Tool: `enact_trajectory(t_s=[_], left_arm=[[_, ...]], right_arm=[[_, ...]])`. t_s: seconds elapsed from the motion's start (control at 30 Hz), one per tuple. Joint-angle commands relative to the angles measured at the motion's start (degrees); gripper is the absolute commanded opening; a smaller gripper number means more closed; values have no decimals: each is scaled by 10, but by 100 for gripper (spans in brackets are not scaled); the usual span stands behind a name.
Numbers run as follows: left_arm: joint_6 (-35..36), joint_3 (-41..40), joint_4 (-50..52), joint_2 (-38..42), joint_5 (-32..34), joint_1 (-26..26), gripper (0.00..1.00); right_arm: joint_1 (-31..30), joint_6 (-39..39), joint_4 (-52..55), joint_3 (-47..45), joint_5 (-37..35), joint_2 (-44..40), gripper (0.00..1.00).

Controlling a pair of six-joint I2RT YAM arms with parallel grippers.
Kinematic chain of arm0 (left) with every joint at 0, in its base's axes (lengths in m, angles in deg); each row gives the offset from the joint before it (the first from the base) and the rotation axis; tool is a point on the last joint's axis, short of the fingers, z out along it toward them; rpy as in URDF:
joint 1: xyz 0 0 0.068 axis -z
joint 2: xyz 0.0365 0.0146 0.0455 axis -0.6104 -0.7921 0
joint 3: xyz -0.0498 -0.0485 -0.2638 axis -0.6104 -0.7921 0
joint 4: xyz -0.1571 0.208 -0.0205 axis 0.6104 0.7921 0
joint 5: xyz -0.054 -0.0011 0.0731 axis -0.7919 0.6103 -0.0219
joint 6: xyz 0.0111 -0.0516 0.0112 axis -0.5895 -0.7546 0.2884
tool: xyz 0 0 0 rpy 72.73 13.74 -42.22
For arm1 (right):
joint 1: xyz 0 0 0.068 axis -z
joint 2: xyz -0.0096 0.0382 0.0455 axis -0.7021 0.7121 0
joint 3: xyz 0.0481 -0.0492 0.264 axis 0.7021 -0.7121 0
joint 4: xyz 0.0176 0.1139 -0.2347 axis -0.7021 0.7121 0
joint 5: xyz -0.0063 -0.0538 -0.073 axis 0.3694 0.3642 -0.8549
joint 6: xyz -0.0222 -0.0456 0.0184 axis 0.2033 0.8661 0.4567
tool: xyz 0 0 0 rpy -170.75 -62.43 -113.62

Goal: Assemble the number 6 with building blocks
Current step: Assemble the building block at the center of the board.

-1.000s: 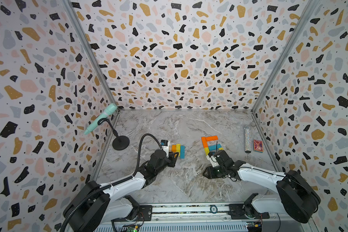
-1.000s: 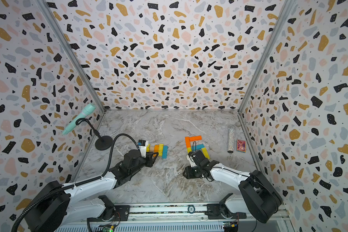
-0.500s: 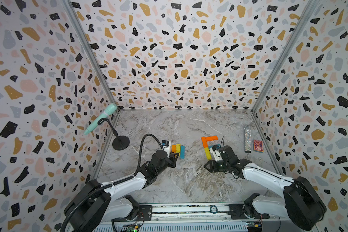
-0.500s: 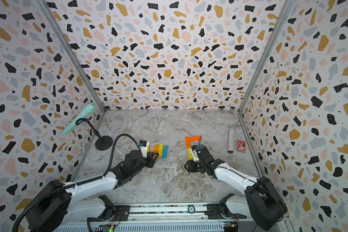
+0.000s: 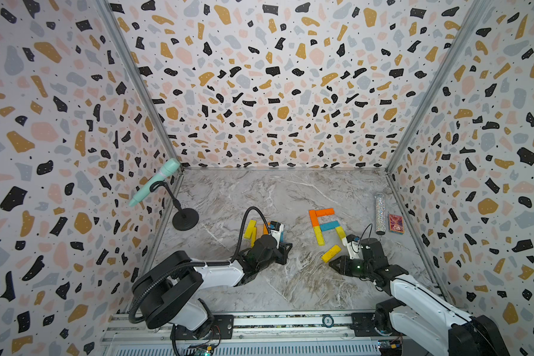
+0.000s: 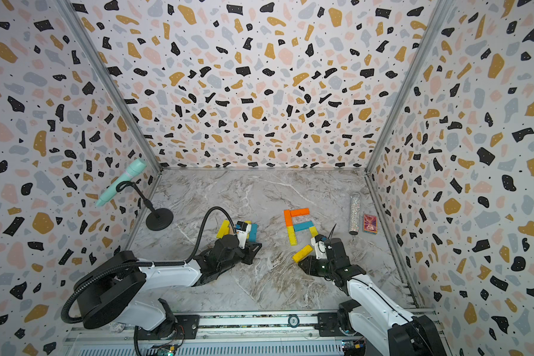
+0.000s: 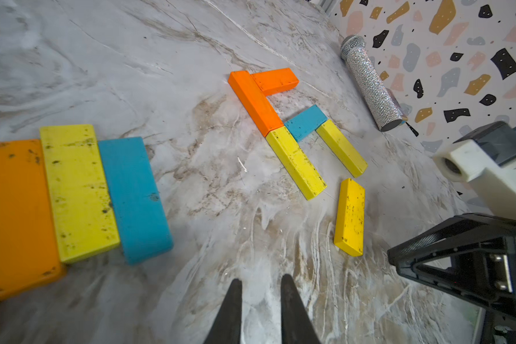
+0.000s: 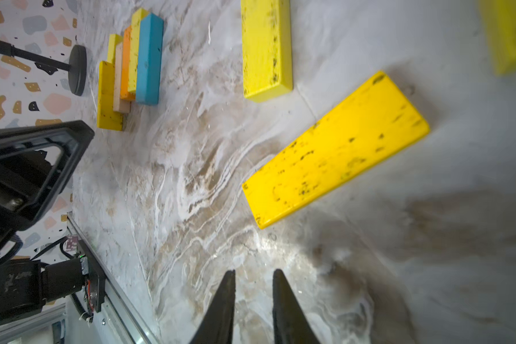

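The building blocks form a partial figure on the marble floor: two orange planks point(image 5: 312, 217), a blue one point(image 5: 329, 226) and two yellow ones point(image 5: 318, 235). A loose yellow block point(image 5: 331, 253) point(image 8: 334, 149) lies tilted in front of the figure. Further blocks point(image 5: 253, 229) point(image 7: 76, 190) lie side by side to the left, partly hidden by the left wrist camera. My left gripper point(image 5: 285, 253) point(image 7: 259, 278) hovers beside that group, its jaws narrowly open and empty. My right gripper point(image 5: 332, 263) point(image 8: 253, 271) points at the loose yellow block, a short way off it, narrowly open and empty.
A mint microphone point(image 5: 154, 182) on a black stand point(image 5: 185, 218) is at the left wall. A glittery tube point(image 5: 380, 212) and a small red patterned box point(image 5: 395, 223) lie by the right wall. The arms' rail point(image 5: 259, 320) runs along the front.
The right gripper has drawn back from the figure toward the front, and the loose yellow block now lies uncovered before it. Both grippers' jaws have narrowed.
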Motion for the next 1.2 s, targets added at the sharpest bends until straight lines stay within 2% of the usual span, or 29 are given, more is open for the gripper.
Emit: enact_trajectory(t_s=[0.0, 0.13, 0.43, 0.77, 0.93, 1.17], left_arm=[[-10, 14, -40, -13, -1, 10, 20], [-8, 20, -40, -27, -2, 16, 19], [1, 45, -33, -53, -14, 32, 16], [0, 63, -37, -90, -25, 47, 10], [1, 68, -36, -106, -27, 55, 0], [2, 86, -42, -136, -50, 62, 0]], right_arm=[[-13, -12, -15, -5, 9, -11, 24], [-38, -38, -33, -15, -21, -4, 22], [-39, -55, -89, -25, -39, 37, 17], [-31, -52, -130, -24, -54, 88, 9], [-15, -46, -132, -27, -56, 96, 8], [-6, -49, -155, -27, -53, 107, 9]])
